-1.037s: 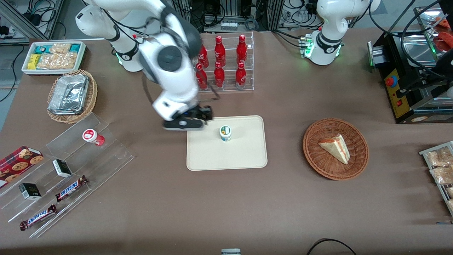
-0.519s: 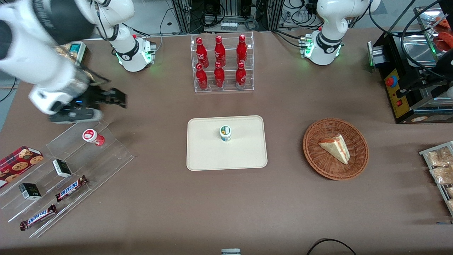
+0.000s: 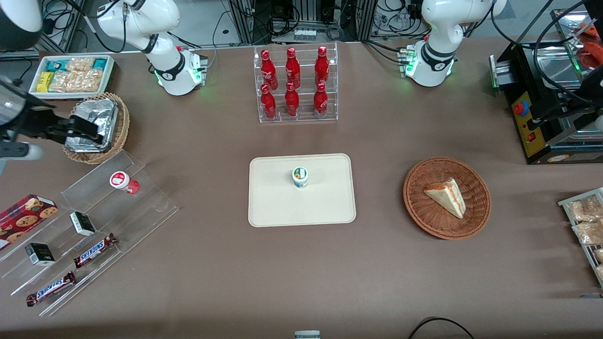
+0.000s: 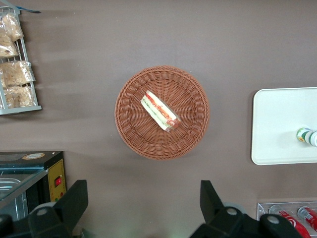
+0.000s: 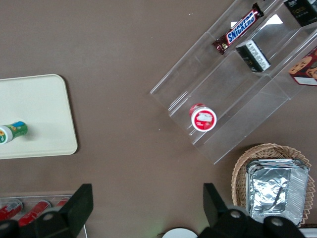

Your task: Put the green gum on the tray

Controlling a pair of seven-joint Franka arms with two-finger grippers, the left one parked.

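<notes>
The green gum (image 3: 300, 176), a small white bottle with a green-rimmed lid, stands upright on the cream tray (image 3: 282, 207), toward the tray's edge farther from the front camera. It also shows in the right wrist view, green gum (image 5: 12, 131) on the tray (image 5: 34, 99), and in the left wrist view, green gum (image 4: 307, 135). My gripper (image 3: 96, 132) hovers far off toward the working arm's end of the table, over the wicker basket of foil containers. The gripper (image 5: 147, 203) is open, with only bare table showing between its fingers.
A red-lidded bottle (image 3: 120, 180) stands on the clear stepped rack (image 3: 141, 207) with candy bars and small boxes. The foil containers' basket (image 3: 115, 136), a white snack bin (image 3: 70, 75), a rack of red bottles (image 3: 294, 84) and a sandwich basket (image 3: 445, 197) also stand about.
The right arm has swung from the tray's edge toward the working arm's end of the table, ending over the foil basket. The green gum has stayed in place on the tray.
</notes>
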